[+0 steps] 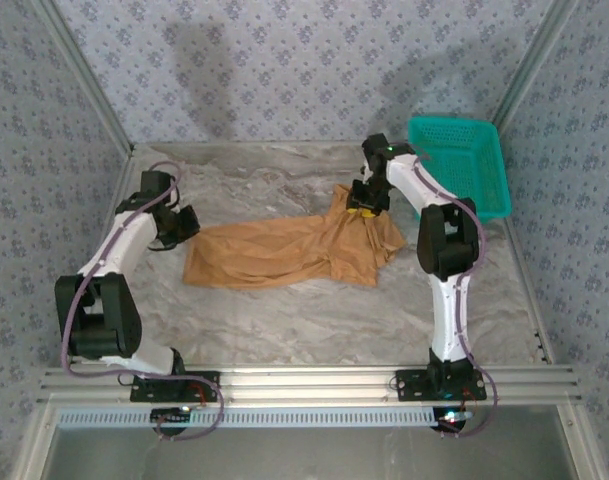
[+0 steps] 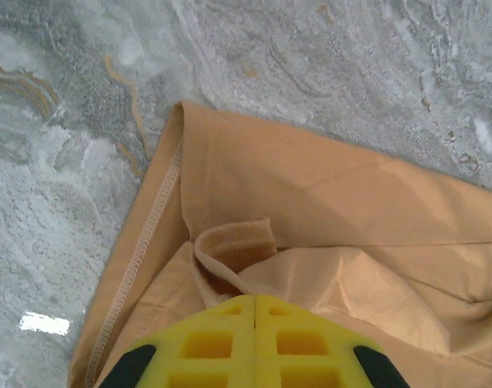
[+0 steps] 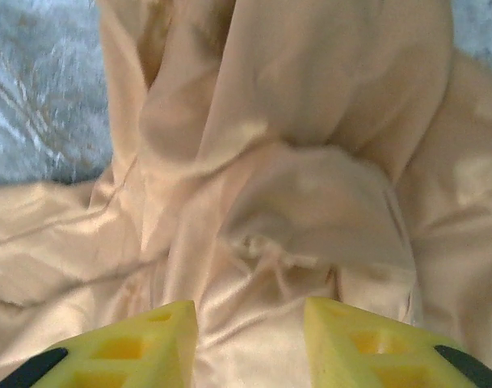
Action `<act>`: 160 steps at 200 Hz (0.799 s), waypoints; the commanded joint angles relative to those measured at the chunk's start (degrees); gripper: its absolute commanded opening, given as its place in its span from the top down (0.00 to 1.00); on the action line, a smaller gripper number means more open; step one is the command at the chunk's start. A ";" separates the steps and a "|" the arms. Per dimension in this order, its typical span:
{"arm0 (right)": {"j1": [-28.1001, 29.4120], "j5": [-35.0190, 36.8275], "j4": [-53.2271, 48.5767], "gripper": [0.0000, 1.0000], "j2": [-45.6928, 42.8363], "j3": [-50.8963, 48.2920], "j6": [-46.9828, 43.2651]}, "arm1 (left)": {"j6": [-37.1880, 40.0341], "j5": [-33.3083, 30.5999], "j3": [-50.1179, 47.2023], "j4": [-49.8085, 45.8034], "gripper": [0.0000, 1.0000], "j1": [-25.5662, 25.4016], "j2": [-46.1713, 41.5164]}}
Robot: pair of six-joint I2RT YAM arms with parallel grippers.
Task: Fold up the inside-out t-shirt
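Note:
The inside-out t-shirt (image 1: pixel 284 250) lies across the middle of the table, tan-orange, flat on the left and bunched up on the right. My left gripper (image 1: pixel 182 225) is at the shirt's left edge. In the left wrist view its yellow fingers (image 2: pixel 254 301) are pressed together, holding nothing, above a curled fold of the stitched hem (image 2: pixel 229 242). My right gripper (image 1: pixel 365 207) hovers over the raised, crumpled right end. In the right wrist view that gripper (image 3: pixel 250 319) stands with its fingers apart, over rumpled cloth (image 3: pixel 294 121) that they do not clamp.
A teal plastic basket (image 1: pixel 464 165) stands at the back right, just beyond the right arm. The marbled tabletop (image 1: pixel 284 330) lies bare in front of the shirt. Patterned walls close in the left, back and right sides.

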 commanded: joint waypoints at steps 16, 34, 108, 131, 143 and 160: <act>1.46 2.94 4.13 0.55 -21.02 -23.59 -0.39 | -0.61 -0.13 -0.20 2.76 1.00 -0.71 -2.33; 2.89 3.12 8.63 0.56 -27.66 -36.42 0.90 | -0.62 0.11 -0.42 2.53 1.00 -0.96 -2.90; 4.41 2.25 18.04 0.59 -28.35 -51.14 2.94 | -0.35 -0.31 -2.20 1.75 1.00 -1.34 -4.71; 4.37 2.09 19.04 0.59 -26.39 -51.22 2.99 | -0.35 -0.54 -2.55 1.74 1.00 -1.29 -5.03; 4.42 1.57 19.62 0.61 -25.41 -51.31 3.16 | -0.35 -0.54 -2.48 1.63 1.00 -1.36 -5.04; 4.30 0.69 20.21 0.75 -24.43 -51.50 3.53 | -0.35 -0.54 -2.43 1.45 1.00 -1.29 -5.13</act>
